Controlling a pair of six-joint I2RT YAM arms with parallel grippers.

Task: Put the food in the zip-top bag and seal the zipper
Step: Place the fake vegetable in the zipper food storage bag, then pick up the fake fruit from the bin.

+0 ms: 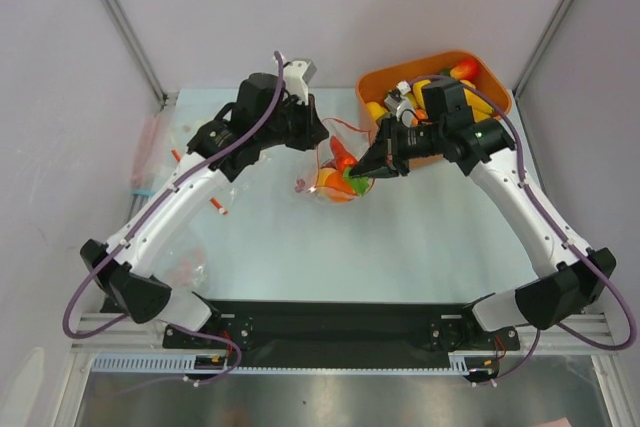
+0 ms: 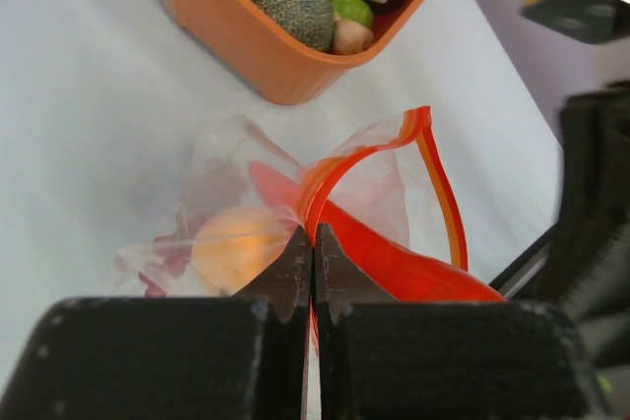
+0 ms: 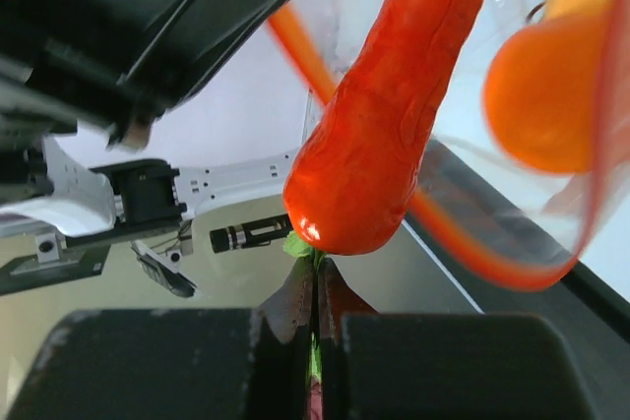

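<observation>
The clear zip-top bag [image 1: 330,179] lies mid-table with its mouth held open. My left gripper [image 1: 318,142] is shut on the bag's red-orange zipper strip [image 2: 433,169], jaws pinched together on it in the left wrist view [image 2: 313,243]. An orange fruit [image 2: 241,243] sits inside the bag; it also shows in the right wrist view [image 3: 536,95]. My right gripper [image 1: 362,173] is shut on the green stem of a red-orange carrot [image 3: 394,115], jaws closed [image 3: 315,268]. The carrot [image 1: 343,157] points into the bag mouth, between the zipper strips.
The orange plastic tub [image 1: 372,82] stands at the back right behind the right gripper, holding several more toy foods [image 2: 290,2]. Small red pieces [image 1: 218,206] and a crumpled clear plastic [image 1: 190,267] lie at the left. Metal frame posts rise at both back corners.
</observation>
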